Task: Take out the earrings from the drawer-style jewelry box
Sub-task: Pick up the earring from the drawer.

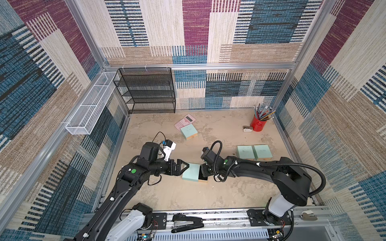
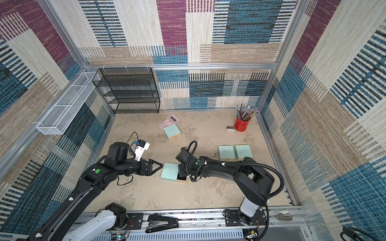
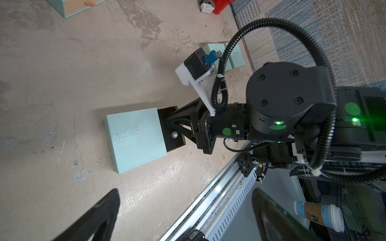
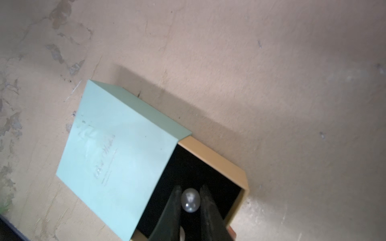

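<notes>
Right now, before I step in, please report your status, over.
Left gripper open, beside the mint box. Right gripper closing on pearl earring, inside open drawer. Nothing blocks the lift.

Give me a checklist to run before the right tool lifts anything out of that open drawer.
1. Drawer partly out of the mint sleeve: ok.
2. Pearl earring sits between the fingers of the right tool: ok.
3. Grip on it firm: cannot tell.
4. Left tool open, clear of the drawer: ok.
5. More earrings hidden under the sleeve: cannot tell.
</notes>
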`<state>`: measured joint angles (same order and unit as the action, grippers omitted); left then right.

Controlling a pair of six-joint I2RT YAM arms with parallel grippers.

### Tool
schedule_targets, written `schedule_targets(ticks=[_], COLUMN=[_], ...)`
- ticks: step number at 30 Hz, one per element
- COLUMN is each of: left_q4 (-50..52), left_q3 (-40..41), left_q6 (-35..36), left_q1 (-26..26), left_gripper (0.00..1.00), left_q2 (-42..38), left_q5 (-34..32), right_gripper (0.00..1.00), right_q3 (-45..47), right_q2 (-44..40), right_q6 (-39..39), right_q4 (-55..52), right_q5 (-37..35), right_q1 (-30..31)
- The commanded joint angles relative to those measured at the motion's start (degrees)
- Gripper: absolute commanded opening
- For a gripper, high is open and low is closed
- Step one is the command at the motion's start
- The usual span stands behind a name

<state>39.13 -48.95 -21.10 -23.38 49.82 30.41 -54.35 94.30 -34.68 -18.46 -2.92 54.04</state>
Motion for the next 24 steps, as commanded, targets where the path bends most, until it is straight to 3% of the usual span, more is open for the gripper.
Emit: schedule_targets(ticks=[1, 24], left_q4=[-1.3, -1.61], left_q3=[0.13, 0.2], left_q6=[0.48, 0.38], left_q1=[0.17, 0.35], left_gripper=[0.98, 0.98], left_q2=[-0.04, 0.36], left_q5=[0.88, 1.47], right_gripper=[0.18, 0.17], right_q3=[0.14, 0.82], right_q2=[-1.11, -1.81], right_q6=[-0.41, -0.64], right_q4=[1.98, 2.28], right_q5=[0.93, 1.27], right_q1=[0.12, 0.16])
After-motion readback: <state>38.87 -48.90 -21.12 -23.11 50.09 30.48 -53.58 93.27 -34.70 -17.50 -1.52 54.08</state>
